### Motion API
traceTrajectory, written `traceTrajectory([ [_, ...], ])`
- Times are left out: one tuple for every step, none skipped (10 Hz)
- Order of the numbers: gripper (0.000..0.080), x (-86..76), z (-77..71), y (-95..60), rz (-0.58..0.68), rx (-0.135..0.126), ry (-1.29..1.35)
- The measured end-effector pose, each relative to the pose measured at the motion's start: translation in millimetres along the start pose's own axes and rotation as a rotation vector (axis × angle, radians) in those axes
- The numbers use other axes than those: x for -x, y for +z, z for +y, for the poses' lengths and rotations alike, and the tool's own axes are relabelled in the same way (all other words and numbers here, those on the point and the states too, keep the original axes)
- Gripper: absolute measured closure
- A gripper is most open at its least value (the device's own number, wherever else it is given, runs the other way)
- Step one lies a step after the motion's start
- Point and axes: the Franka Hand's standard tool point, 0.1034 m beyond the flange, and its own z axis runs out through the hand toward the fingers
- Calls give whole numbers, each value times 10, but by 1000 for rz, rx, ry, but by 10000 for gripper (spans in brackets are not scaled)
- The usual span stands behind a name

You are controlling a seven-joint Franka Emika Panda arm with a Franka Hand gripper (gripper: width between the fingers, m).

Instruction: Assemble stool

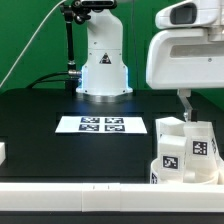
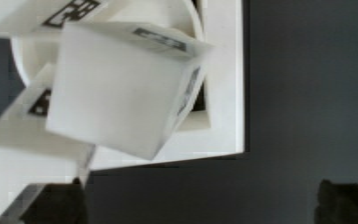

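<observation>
The stool's white parts stand crowded at the exterior view's lower right. One blocky leg point(image 1: 170, 152) shows a black-and-white tag, and a second leg point(image 1: 201, 145) leans beside it. My gripper point(image 1: 187, 110) hangs just above this cluster, touching nothing. In the wrist view a tilted white leg point(image 2: 131, 85) lies over other white pieces, ahead of the jaws. My gripper point(image 2: 201, 205) is open; its dark fingertips point(image 2: 51, 205) stand wide apart with only black table between them. I can pick out the round seat among the white pieces.
The marker board point(image 1: 103, 125) lies flat on the black table in front of the arm's white base point(image 1: 103, 65). A white ledge point(image 1: 90, 192) runs along the front edge. A small white piece point(image 1: 3, 152) shows at the exterior view's left edge.
</observation>
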Motion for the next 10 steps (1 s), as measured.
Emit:
traceTrajectory([
  [151, 0, 1, 0, 0, 0, -54],
  [151, -2, 16, 0, 0, 3, -101],
  [151, -5, 39, -1, -1, 11, -181],
  [151, -7, 52, -1, -1, 13, -229],
  [151, -6, 65, 5, -3, 19, -306],
  [151, 3, 67, 22, -8, 26, -407],
  [151, 5, 73, 25, -10, 26, -482],
  [151, 10, 87, 33, -12, 32, -583],
  [151, 26, 80, 54, -11, 36, -645],
  [151, 51, 73, 75, -19, 39, -720],
])
